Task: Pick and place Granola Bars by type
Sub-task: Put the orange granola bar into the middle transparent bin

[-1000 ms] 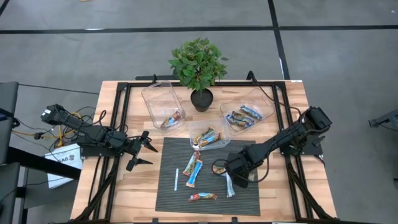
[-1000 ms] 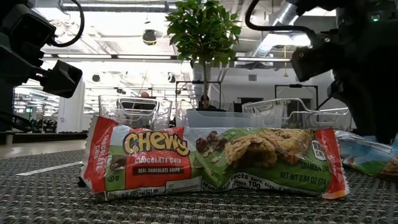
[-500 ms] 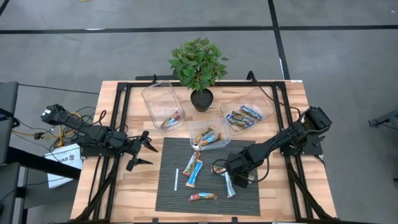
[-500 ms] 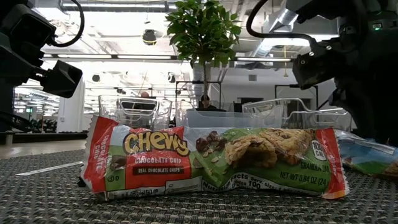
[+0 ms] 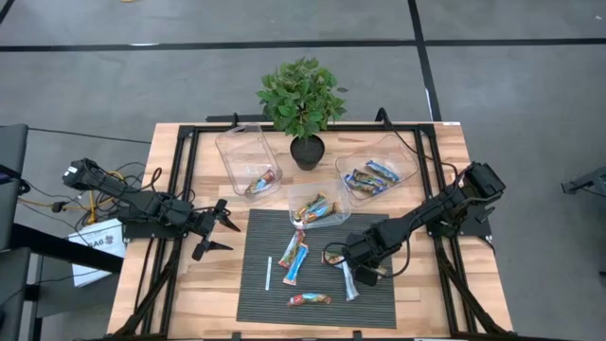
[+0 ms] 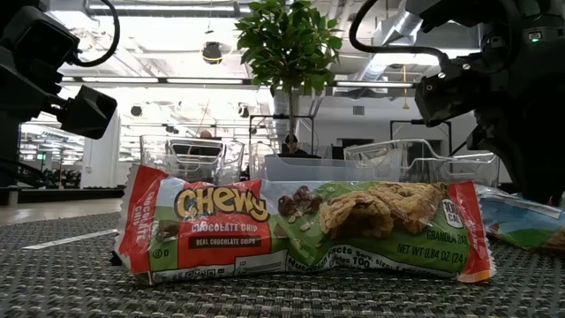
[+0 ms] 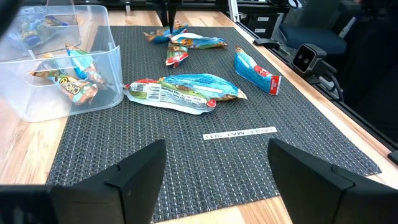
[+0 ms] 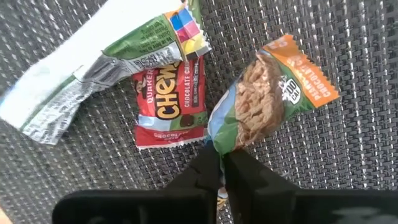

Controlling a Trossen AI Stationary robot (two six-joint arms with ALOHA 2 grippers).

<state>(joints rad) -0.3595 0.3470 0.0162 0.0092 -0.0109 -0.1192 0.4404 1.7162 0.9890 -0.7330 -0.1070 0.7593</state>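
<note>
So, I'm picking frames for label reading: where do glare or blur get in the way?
Low view: the Chewy bar up front is sharp, the room behind blown out by ceiling lights. Right wrist view: the right gripper is blurred, its bar readable, foil glare on the white wrapper. Left wrist view: the left gripper is soft, labels small.

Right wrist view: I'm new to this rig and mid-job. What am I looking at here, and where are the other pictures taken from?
That camera rides on the right arm and looks past its two fingers. The right gripper is shut, pinching the end of a granola bar that lies on the black mat. The high view looks straight down on two arms, clear bins holding some bars, and a potted plant. The low view sits at mat level. The left gripper hovers open beside the mat's left edge.
</note>
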